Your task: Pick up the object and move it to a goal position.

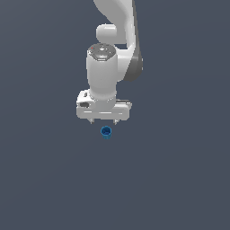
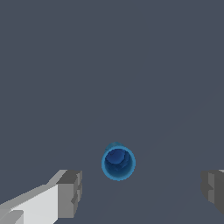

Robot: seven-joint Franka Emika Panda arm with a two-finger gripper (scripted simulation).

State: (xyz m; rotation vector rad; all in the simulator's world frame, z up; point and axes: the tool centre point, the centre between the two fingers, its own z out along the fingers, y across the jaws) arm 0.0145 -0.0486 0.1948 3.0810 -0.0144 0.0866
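The object (image 1: 106, 132) is a tiny bright-blue hollow cylinder standing upright on the dark grey floor, just below the white gripper (image 1: 103, 121) in the exterior view. In the wrist view the object (image 2: 118, 162) shows its darker inside, and it lies between the two grey fingertips (image 2: 70, 193), apart from both. The gripper (image 2: 141, 192) is open, with its jaws spread far wider than the cylinder. Nothing is held.
The white arm (image 1: 114, 36) rises from the gripper toward the top of the exterior view. Plain dark grey ground (image 1: 179, 179) surrounds the object on all sides.
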